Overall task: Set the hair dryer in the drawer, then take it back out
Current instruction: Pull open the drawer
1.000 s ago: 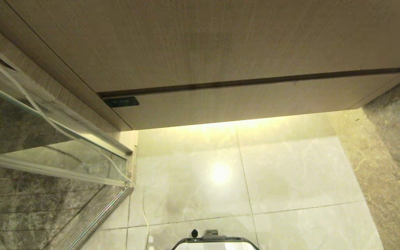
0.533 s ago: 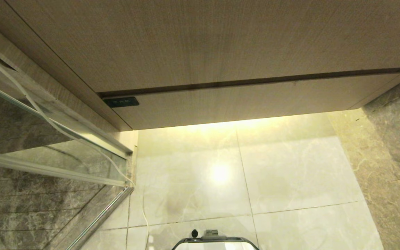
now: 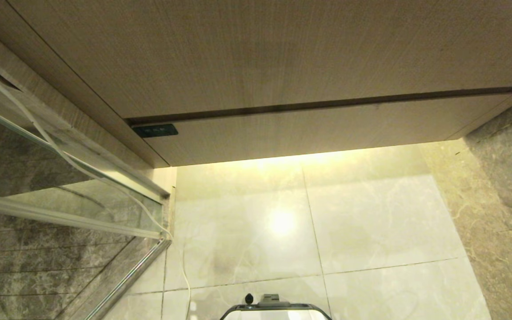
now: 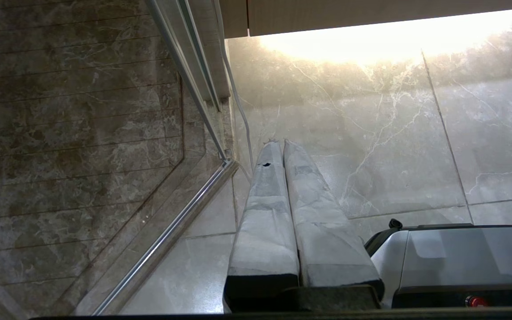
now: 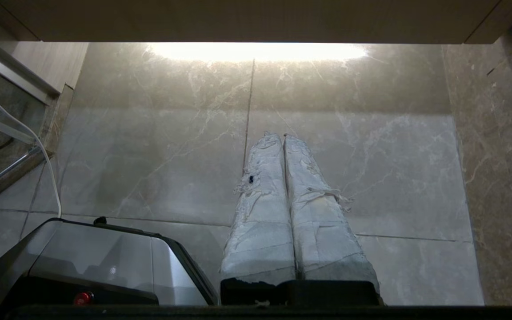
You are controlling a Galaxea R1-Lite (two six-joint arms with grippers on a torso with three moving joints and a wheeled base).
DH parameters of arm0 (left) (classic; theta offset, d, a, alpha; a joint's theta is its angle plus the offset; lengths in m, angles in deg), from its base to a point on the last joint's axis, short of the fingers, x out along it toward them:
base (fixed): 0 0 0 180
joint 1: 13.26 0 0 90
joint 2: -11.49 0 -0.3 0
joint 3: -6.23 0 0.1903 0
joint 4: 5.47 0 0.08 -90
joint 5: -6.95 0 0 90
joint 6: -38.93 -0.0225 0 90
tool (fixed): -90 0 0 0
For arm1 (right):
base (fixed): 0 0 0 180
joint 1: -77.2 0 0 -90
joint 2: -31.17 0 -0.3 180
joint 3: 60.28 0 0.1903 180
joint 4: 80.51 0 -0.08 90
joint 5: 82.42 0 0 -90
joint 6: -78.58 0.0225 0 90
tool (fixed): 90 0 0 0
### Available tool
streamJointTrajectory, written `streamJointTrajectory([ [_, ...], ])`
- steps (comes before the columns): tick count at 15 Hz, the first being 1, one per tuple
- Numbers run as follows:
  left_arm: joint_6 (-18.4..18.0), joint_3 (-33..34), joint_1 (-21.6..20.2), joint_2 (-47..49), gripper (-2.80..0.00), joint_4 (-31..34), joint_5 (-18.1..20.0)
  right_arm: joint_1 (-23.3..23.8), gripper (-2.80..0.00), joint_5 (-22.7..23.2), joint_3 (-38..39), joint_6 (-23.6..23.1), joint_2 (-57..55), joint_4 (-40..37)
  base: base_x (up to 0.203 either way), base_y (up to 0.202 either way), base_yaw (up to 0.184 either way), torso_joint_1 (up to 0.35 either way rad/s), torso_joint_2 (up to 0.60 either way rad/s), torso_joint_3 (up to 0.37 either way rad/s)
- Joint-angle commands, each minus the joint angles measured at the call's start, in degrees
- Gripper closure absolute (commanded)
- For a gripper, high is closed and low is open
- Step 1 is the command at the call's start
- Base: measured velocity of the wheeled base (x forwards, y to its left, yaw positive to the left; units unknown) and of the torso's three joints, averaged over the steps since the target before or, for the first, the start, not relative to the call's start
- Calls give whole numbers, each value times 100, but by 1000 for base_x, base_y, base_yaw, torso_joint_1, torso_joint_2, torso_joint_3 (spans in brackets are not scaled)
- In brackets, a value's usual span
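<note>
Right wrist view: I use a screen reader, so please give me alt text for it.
The right gripper, fingers wrapped in frayed white tape and shut on nothing, hangs over pale marble floor tiles. The robot's base shows beside it; a wooden vanity's underside, lit from beneath, lies beyond.

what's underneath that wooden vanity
Under the vanity only lit marble floor shows. The drawer front is closed, so its inside is hidden, and the space further back beneath the cabinet is out of sight.

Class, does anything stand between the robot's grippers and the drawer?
Nothing visible does. The left gripper and right gripper, fingers shut, hang over the floor tiles in front of the drawer. The hair dryer is not in view.
</note>
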Motion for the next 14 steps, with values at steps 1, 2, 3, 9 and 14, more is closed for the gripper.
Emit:
streamJointTrajectory([
  [1,4,8,-1,-2,0,-1,1,1,0,3,229,-3,219,5,0,0,0,0,0,0],
  [2,4,0,-1,-2,0,-1,1,1,0,3,229,-3,219,5,0,0,0,0,0,0],
  [3,4,2,-1,-2,0,-1,0,1,0,3,229,-3,219,5,0,0,0,0,0,0],
  [9,4,0,-1,-2,0,-1,-1,1,0,3,229,-3,219,5,0,0,0,0,0,0],
  [14,4,0,-1,-2,0,-1,1,1,0,7,229,-38,219,14,0,0,0,0,0,0],
])
